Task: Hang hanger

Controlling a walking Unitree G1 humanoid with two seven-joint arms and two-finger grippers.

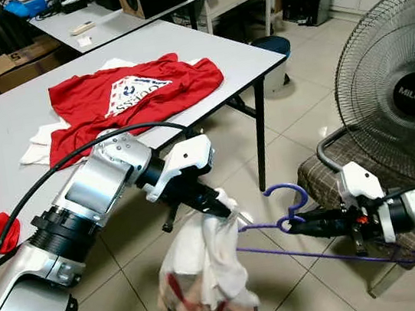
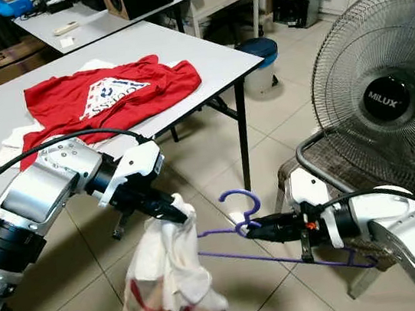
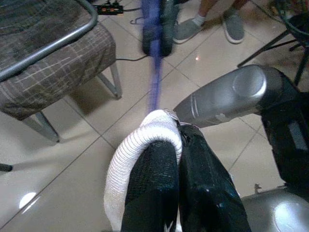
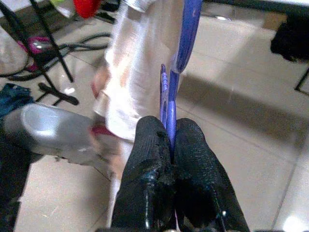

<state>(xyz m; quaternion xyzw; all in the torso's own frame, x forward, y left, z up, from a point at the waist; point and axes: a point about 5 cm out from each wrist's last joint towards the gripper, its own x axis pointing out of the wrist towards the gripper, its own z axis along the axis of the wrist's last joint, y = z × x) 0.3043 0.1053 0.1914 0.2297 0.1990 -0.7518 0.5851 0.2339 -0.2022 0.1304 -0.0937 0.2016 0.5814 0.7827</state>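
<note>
A red shirt (image 1: 133, 96) lies on the grey table (image 1: 2, 122) over tiled floor (image 1: 296, 96).

Both arms: brushed silver shells, rounded tube segments. Left arm (image 1: 96, 188) has a ribbed black collar ring near the elbow and small screws on the curved cap by the wrist. Thick black cable (image 1: 76, 154) arcs along it. White moulded wrist housing on each side, black mount below. Left gripper (image 1: 226, 208) and right gripper (image 1: 295, 226): two long black fingers (image 4: 149, 159) each, textured matte pads. Small red detail inside the right wrist joint.
</note>
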